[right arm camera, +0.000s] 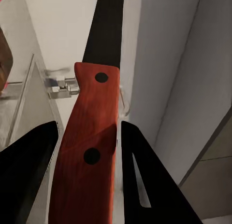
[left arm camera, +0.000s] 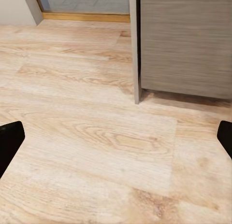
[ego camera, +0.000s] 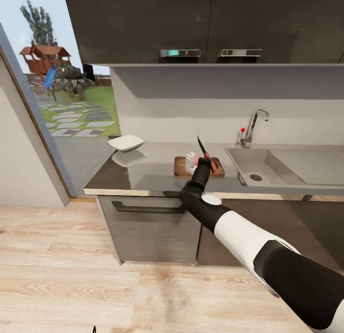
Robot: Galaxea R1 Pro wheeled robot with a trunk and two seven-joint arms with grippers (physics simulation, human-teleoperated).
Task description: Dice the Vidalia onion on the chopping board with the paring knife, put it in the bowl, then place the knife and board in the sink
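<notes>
My right fingers (right arm camera: 87,156) are clamped on the paring knife (right arm camera: 92,137), its smooth red handle studded with two dark rivets. Its short dark blade points up and slightly left above the brown wooden chopping board (ego camera: 184,166) on the glossy grey desk (ego camera: 143,172). The pinkish onion (ego camera: 191,159) rests on the board; the squarish white bowl (ego camera: 126,142) sits far left, the steel sink (ego camera: 282,165) right. My left fingers (left arm camera: 9,142) hang spread apart over pale wood-grain floor (left arm camera: 96,137).

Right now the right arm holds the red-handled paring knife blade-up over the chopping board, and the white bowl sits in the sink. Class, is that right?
Not quite. The bowl sits on the countertop, left of the chopping board, not in the sink; the head view shows this. The paring knife part stands.
</notes>
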